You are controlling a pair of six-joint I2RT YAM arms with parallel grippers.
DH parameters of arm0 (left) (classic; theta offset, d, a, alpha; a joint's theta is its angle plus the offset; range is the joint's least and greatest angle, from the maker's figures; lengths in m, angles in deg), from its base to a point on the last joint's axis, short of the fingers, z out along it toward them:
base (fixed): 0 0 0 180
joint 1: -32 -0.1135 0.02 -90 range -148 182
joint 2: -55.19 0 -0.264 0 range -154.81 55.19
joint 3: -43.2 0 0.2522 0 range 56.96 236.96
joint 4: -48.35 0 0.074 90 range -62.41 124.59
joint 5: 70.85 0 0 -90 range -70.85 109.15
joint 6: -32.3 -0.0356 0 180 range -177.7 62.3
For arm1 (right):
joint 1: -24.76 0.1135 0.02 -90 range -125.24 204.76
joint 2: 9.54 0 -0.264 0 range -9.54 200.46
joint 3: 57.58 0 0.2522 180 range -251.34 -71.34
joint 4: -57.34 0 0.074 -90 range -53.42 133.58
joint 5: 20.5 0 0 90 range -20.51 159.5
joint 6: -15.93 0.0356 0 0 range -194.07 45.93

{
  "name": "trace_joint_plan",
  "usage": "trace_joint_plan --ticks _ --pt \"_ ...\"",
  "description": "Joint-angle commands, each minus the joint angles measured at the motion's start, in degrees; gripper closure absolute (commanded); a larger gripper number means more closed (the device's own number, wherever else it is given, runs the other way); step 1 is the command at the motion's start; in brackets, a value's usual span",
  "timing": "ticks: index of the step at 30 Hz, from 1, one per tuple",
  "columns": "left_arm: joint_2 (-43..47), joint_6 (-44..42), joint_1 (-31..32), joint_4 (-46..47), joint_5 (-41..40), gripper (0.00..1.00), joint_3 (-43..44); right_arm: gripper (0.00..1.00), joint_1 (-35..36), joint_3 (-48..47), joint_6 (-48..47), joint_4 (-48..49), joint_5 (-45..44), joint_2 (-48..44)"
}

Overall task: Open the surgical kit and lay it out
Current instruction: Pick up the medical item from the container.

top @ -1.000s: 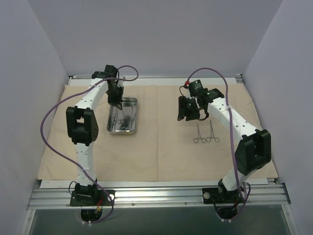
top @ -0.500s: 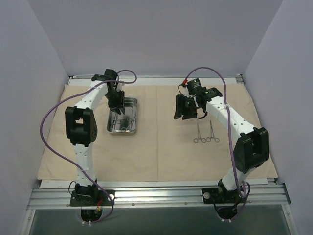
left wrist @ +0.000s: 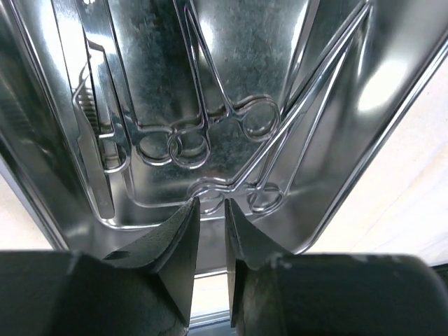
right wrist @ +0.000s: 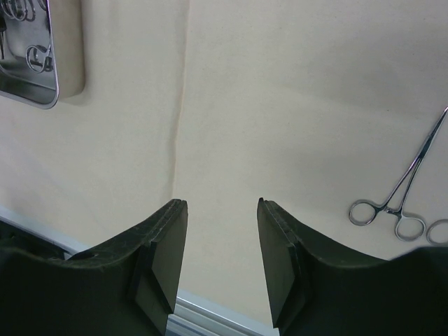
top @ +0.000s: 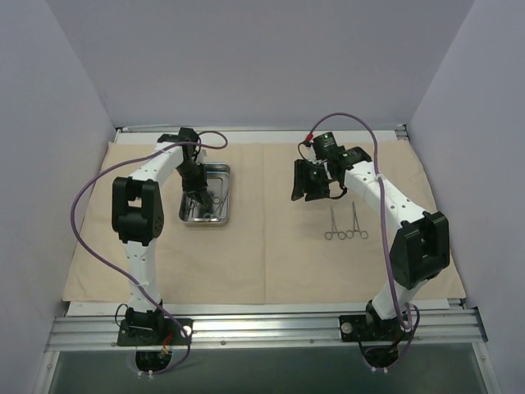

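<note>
Left gripper [left wrist: 211, 206] has moved further into tray [top: 225, 209]: jaws a narrow gap, tips just above forceps [left wrist: 227, 112] rings, nothing clamped. Right gripper [right wrist: 220, 238] partly open, empty, over cloth [right wrist: 280, 105].

The cloth [top: 246, 254] is plain beige, with no print. The tray [top: 223, 217] is shiny silver, mirroring light and dark streaks. The forceps [top: 346, 226] are silver too. Both arms [top: 164, 160] are white with black joints. The left gripper [left wrist: 211, 202] and right gripper [right wrist: 221, 203] are matte black. Purple cables [top: 73, 222] loop off the arms, one ending in a red plug [top: 312, 136]. The walls [top: 262, 66] are pale lilac-grey.
</note>
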Motion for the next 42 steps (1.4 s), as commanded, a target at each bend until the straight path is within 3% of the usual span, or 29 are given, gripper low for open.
trace_joint_plan --ticks 1,17,42 --pt "-1.87 1.35 0.35 1.64 -1.62 0.7 3.26 0.55 -0.08 -0.91 -0.76 -0.27 0.98 0.6" --pt "-5.75 1.88 0.09 0.14 -3.82 0.67 8.28 0.55 -3.25 -0.82 -2.78 -1.06 2.03 1.13" --pt "-3.9 1.53 -0.79 0.84 -5.32 0.72 6.26 0.55 -4.22 0.41 -2.87 -0.45 2.83 1.13"
